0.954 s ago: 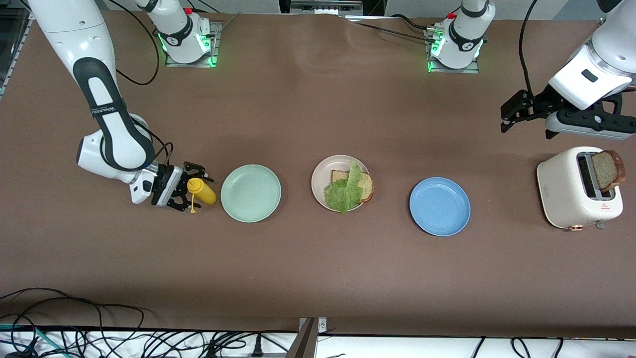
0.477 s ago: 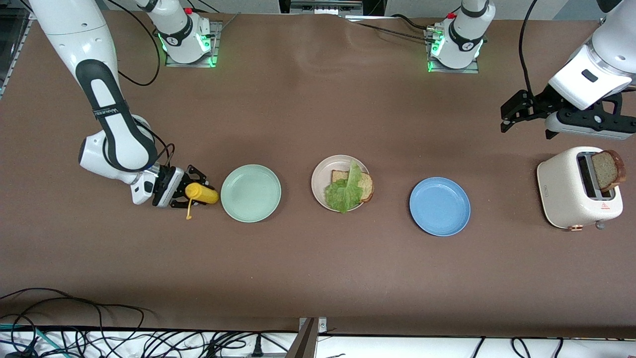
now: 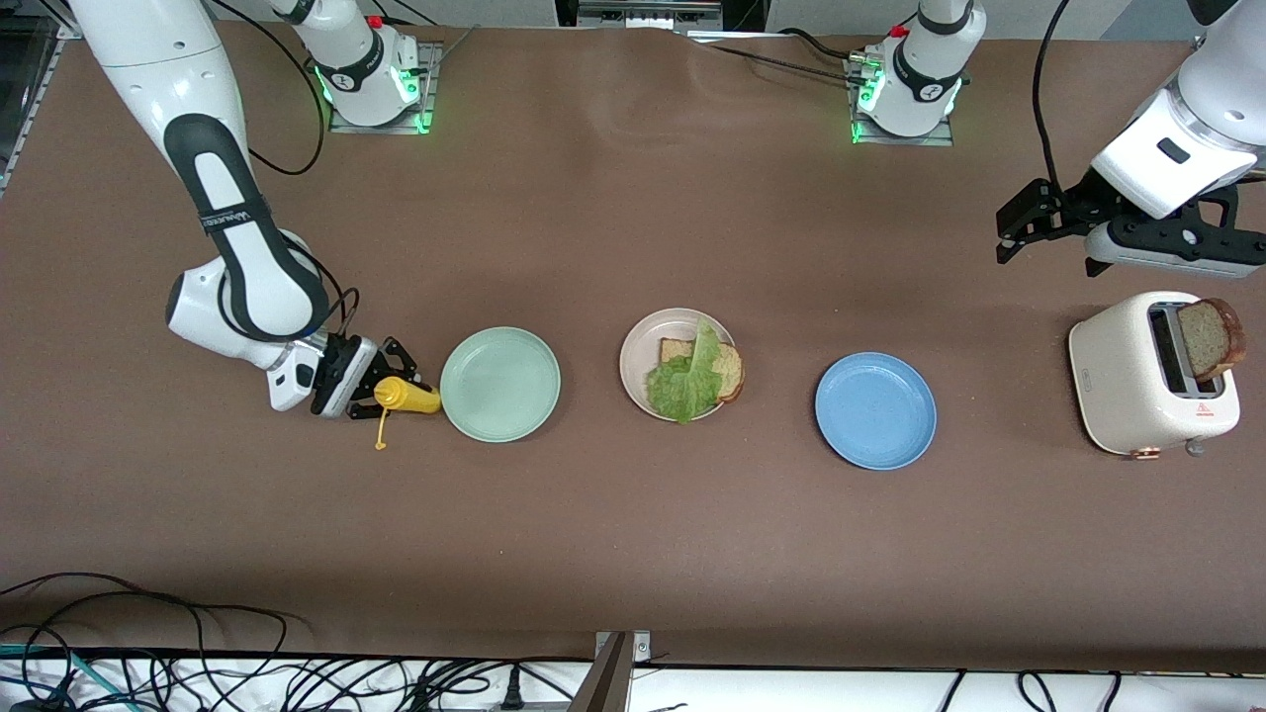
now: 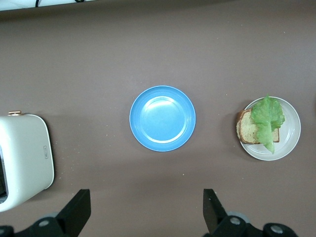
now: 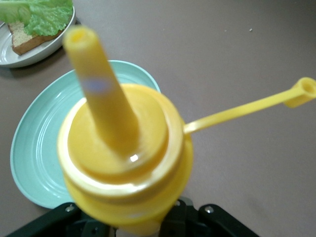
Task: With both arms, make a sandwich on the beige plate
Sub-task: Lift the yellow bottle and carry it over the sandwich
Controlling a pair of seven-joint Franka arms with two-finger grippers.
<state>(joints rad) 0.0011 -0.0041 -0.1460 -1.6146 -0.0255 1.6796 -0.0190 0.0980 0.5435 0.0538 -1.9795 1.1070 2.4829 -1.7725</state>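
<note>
While the right gripper [image 3: 381, 386] sits low at the middle left of the front view, its fingers are closed around a yellow squeeze bottle [image 3: 406, 398] standing upright on the brown table [image 3: 593, 544]. The bottle's base reaches the rim of the mint-green plate [image 3: 499, 384], and its cap [image 5: 302, 92] dangles on a thin strap. At the centre of the frame the beige plate [image 3: 643, 346] carries one bread slice [image 3: 730, 370] with a lettuce leaf [image 3: 684, 384] draped over it. Next comes the blue plate [image 3: 875, 410], lower centre-right. At the upper right the left gripper [image 3: 1029, 222] hangs in the air over bare table with its fingers [image 4: 79, 210] spread wide, holding nothing. Below it, at the right edge, a cream toaster [image 3: 1137, 381] holds a second bread slice [image 3: 1212, 339] standing up out of its slot.
</note>
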